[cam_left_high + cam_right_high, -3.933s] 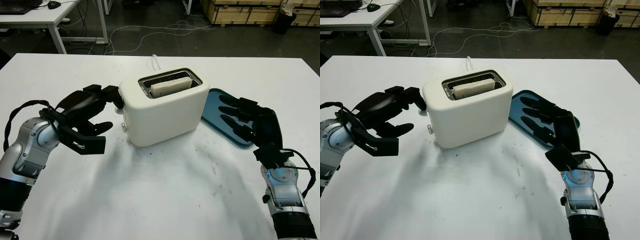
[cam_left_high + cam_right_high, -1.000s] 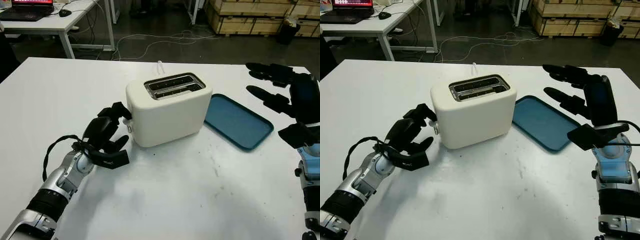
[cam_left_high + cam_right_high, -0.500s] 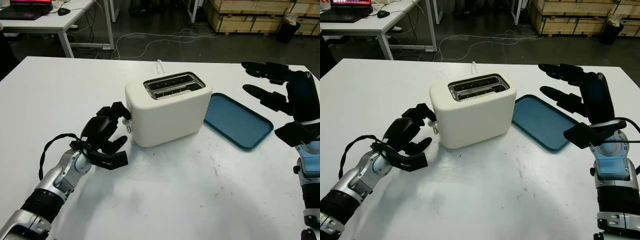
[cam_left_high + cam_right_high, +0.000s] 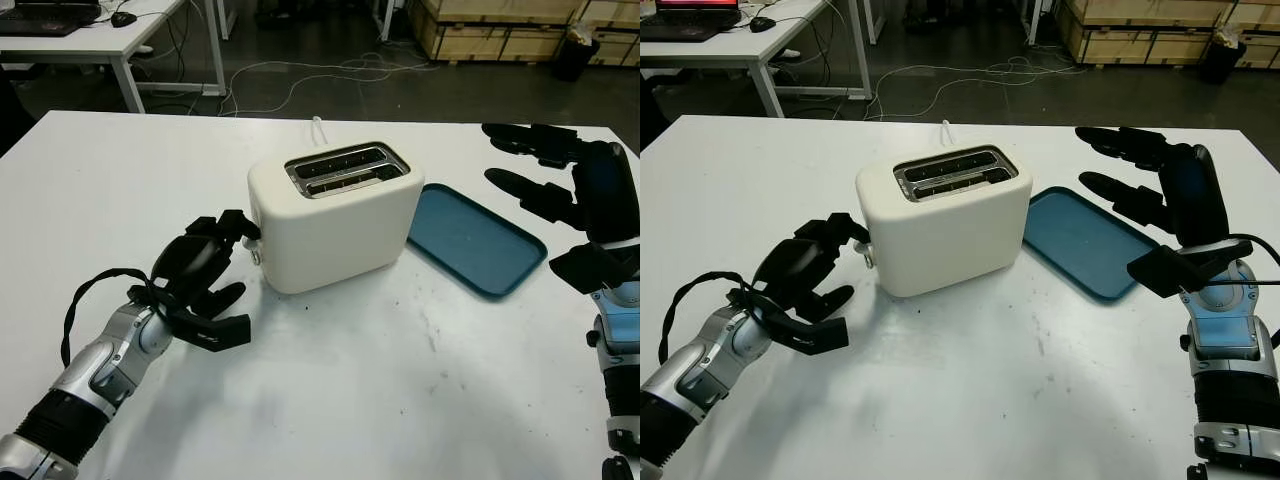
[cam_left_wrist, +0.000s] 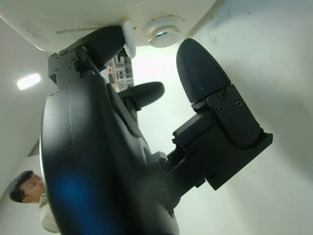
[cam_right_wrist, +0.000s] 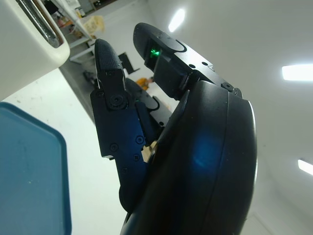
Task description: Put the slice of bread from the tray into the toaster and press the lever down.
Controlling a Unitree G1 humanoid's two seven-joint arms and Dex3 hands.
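Observation:
The cream toaster (image 4: 335,220) stands mid-table, its two top slots (image 4: 346,168) dark, and I cannot make out the bread in them. My left hand (image 4: 222,278) is open on the table just left of the toaster. Its fingertips (image 4: 238,222) reach to the white lever (image 5: 128,41) on the toaster's end wall, above a round knob (image 5: 164,33). The blue tray (image 4: 472,242) lies bare to the right of the toaster. My right hand (image 4: 548,188) is open, raised above the table right of the tray.
The white table (image 4: 380,400) has free room in front of the toaster and between my arms. A white power cord (image 4: 318,128) leaves the toaster's back. Beyond the table are the floor with cables, a desk (image 4: 120,40) and wooden crates (image 4: 480,25).
Since 3.9 s ago the bread has sunk out of sight in the slot and my right hand has lifted off the tray. In the last second my left hand drew back slightly.

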